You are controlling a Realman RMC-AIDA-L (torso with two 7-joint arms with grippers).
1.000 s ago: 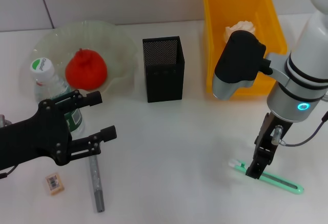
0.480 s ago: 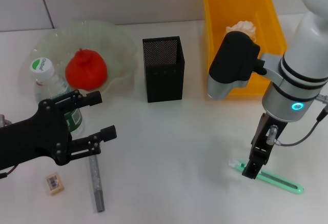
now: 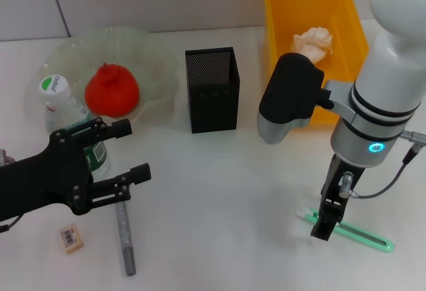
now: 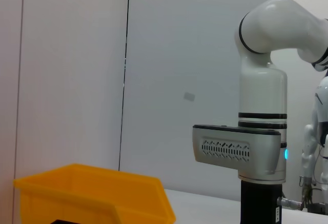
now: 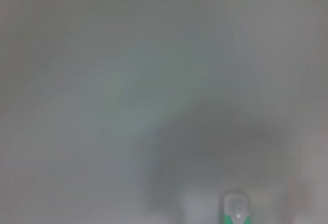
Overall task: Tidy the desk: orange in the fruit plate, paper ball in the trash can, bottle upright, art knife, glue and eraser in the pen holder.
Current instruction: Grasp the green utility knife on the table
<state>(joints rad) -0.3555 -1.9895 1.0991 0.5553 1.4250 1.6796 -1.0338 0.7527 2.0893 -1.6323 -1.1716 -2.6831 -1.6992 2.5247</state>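
Note:
The orange (image 3: 112, 90) lies in the clear fruit plate (image 3: 156, 51) at the back left. A paper ball (image 3: 313, 40) sits in the yellow trash can (image 3: 276, 51). The bottle (image 3: 61, 108) stands upright in front of the plate. My left gripper (image 3: 133, 150) is open beside the bottle, holding nothing. Below it lie the grey stick and the eraser (image 3: 70, 238). The black mesh pen holder (image 3: 212, 90) stands mid-table. My right gripper (image 3: 323, 228) points down at the white-tipped end of the green art knife, whose tip (image 5: 236, 211) shows blurred in the right wrist view.
A white wall runs behind the table. The left wrist view shows the yellow trash can (image 4: 92, 193) and the right arm (image 4: 259, 131) farther off. Bare tabletop (image 3: 226, 204) lies between the two arms.
My right arm has shifted left and its gripper has slid toward the art knife's white end. The paper ball shows more fully. The left arm has not moved.

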